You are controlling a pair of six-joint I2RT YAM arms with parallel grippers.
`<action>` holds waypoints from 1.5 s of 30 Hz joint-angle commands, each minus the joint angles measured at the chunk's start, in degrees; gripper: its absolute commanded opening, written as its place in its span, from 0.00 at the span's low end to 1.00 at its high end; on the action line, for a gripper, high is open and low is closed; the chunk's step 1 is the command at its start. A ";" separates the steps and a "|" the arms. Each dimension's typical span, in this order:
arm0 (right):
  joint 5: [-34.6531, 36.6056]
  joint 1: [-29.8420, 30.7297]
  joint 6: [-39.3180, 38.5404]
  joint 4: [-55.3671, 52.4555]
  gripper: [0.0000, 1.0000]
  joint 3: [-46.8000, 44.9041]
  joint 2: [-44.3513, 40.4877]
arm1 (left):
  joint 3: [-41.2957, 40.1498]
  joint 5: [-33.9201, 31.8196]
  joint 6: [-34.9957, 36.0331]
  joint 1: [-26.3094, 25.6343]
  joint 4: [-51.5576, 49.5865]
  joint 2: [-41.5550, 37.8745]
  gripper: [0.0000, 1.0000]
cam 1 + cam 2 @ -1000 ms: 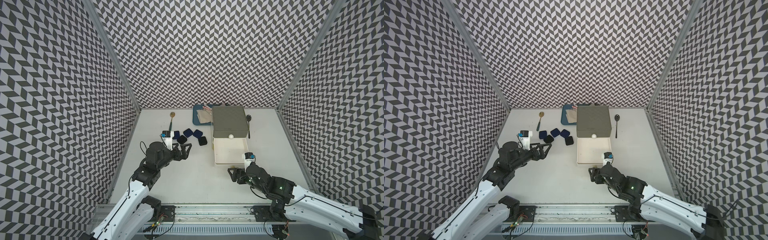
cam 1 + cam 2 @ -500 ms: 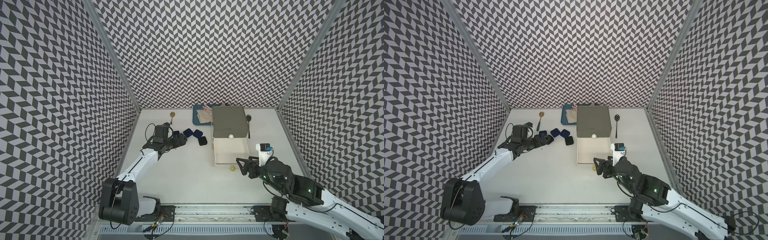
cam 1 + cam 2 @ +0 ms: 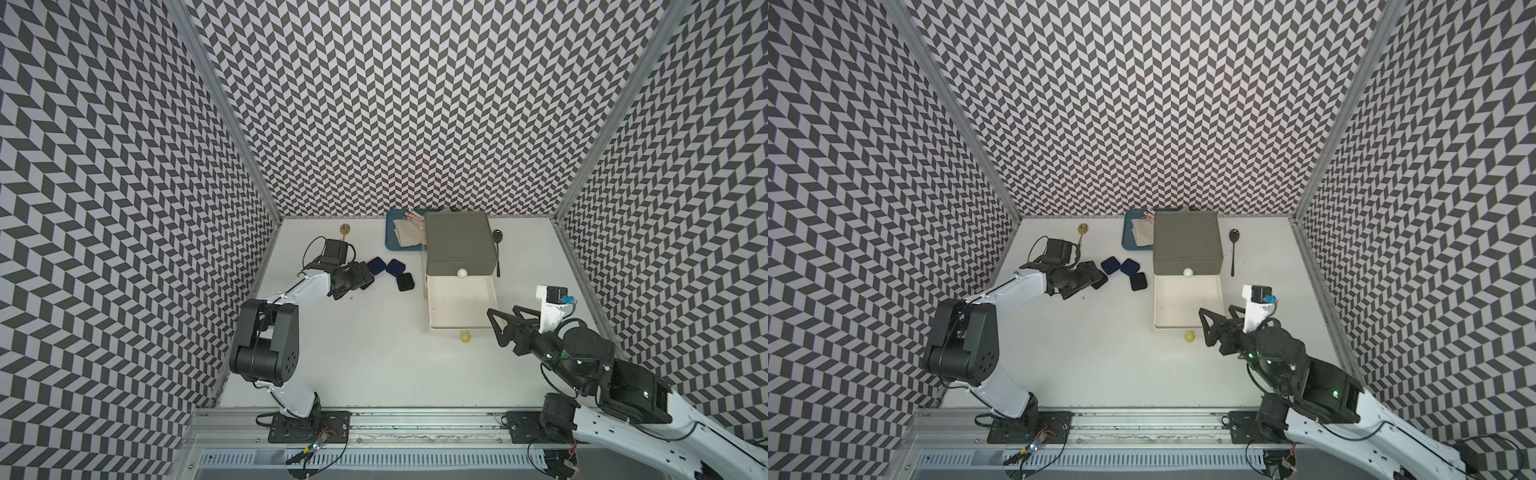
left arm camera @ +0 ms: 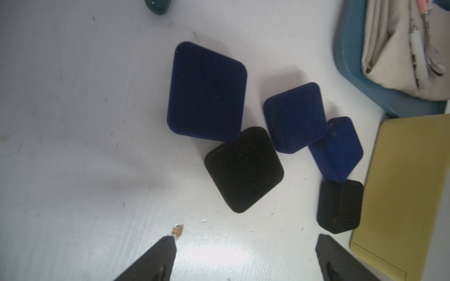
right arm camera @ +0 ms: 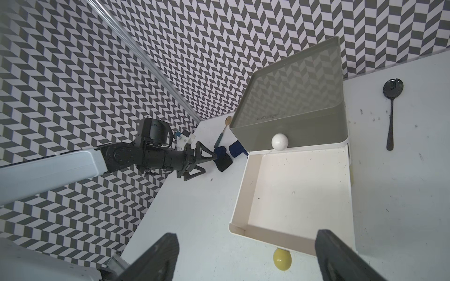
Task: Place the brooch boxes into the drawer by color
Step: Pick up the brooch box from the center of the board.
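Navy and black brooch boxes [image 4: 243, 169] are being shown clustered on the white table [image 3: 374, 365], on the left arm's side of the drawer [image 3: 459, 243] and outside it. Five are being counted in the left wrist view: three navy and two black, several of them touching at corners or edges. One black box is lying just beside the yellow side of the drawer's bottom tier.

The left gripper [image 4: 246, 243] is being held low over the table just short of this cluster, with its jaws standing wide apart and nothing between them. In both top views part of the cluster is being hidden beneath it.

The drawer's white tier [image 3: 457, 327] is being shown pulled out toward the robot under the grey top, and a yellow knob [image 3: 465, 337] is being seen just below its front wall. The right gripper [image 3: 505, 320] is being held near the front right corner of that tier, its jaws likewise spread wide and clamped on nothing.

Behind the boxes, a blue tray [image 3: 390, 239] holding a pale cloth [image 3: 409, 235] is being shown beside the drawer. A black spoon [image 3: 497, 237] is lying on the drawer's other side.
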 commanded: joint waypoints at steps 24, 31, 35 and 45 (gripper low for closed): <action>-3.10 0.26 1.50 1.65 0.94 -0.98 -4.30 | 15.49 -6.69 -3.15 -2.31 -8.73 14.81 0.93; -2.16 0.30 1.50 0.27 0.94 -0.34 -5.53 | 18.07 -7.97 -3.67 -3.43 -10.29 17.40 0.89; -1.70 0.26 1.90 -0.63 0.94 -0.41 -6.58 | 17.64 -8.88 -3.58 -3.43 -10.60 17.26 0.86; -1.86 0.26 2.73 -1.33 0.95 -0.50 -7.40 | 17.20 -9.49 -2.18 -3.43 -11.96 18.05 0.80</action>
